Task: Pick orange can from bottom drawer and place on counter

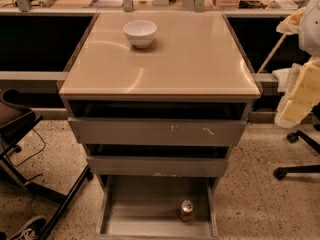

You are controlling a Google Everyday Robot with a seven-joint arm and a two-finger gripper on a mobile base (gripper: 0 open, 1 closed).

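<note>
The orange can [186,210] stands upright on the floor of the open bottom drawer [140,204], near its front right corner, silver top showing. The counter [170,64] is the glossy beige top of the grey cabinet above it. My gripper [299,96] hangs at the right edge of the camera view, beside the counter's right side and well above and to the right of the can. It is pale yellow and white and holds nothing that I can see.
A white bowl [140,33] sits at the counter's back, left of centre. Two grey drawers [155,132] with scuffed fronts stand slightly pulled out above the bottom drawer. A cluttered bench [100,1] runs behind. Chair bases stand at left [30,179] and right [300,156].
</note>
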